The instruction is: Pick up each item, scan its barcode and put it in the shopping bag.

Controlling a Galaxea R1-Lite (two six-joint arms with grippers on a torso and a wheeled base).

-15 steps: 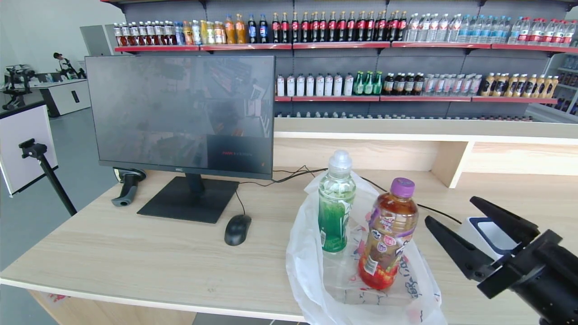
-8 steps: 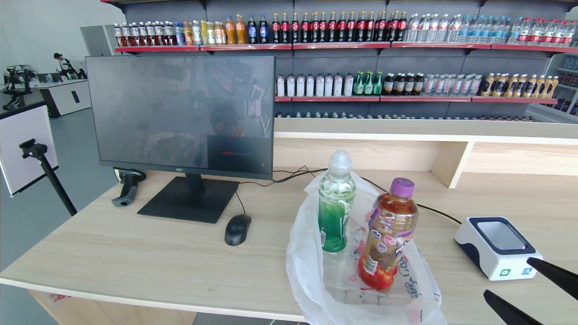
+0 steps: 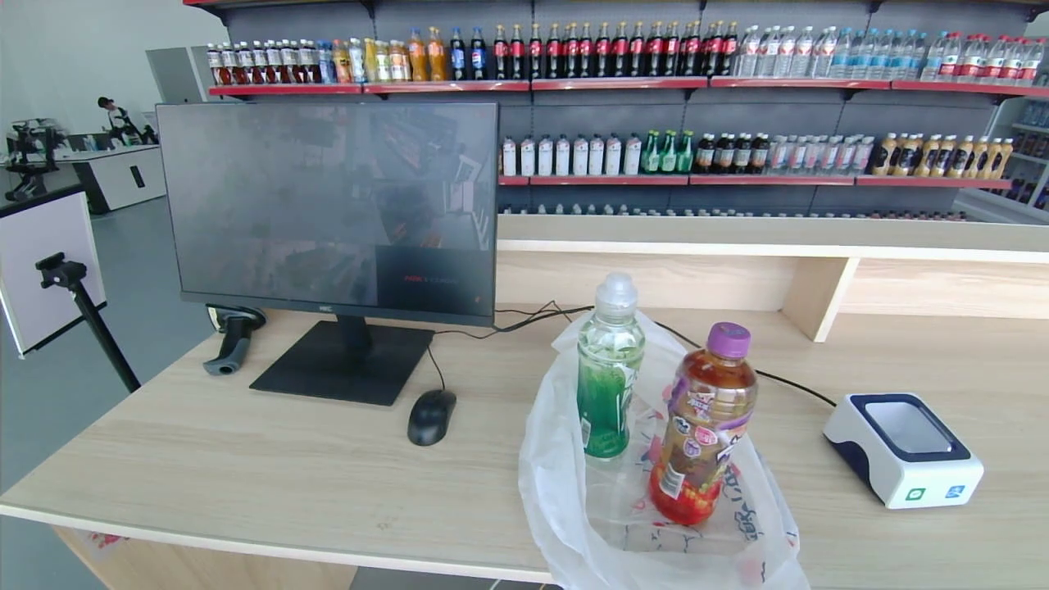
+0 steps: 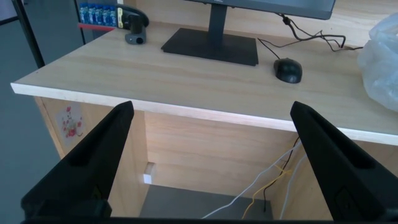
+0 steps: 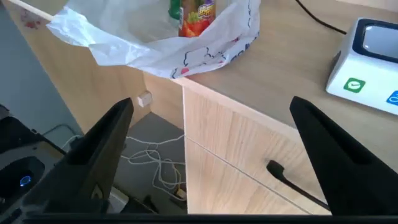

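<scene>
Right gripper point(image 5: 211, 102) lower; purple-capped bottle point(image 3: 703, 426) upright

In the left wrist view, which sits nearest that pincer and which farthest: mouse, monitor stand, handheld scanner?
1. Mouse, closest to the front edge of the desk.
2. Monitor stand, behind it, mid-desk.
3. Handheld scanner, back at the left end.

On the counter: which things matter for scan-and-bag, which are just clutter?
Job:
- green-label bottle, standing in the bag
- purple-cap bottle, standing in the bag
- shopping bag
- desktop barcode scanner

Lying about:
- monitor
- mouse
- handheld scanner beside the monitor stand
- drink shelves behind
</scene>
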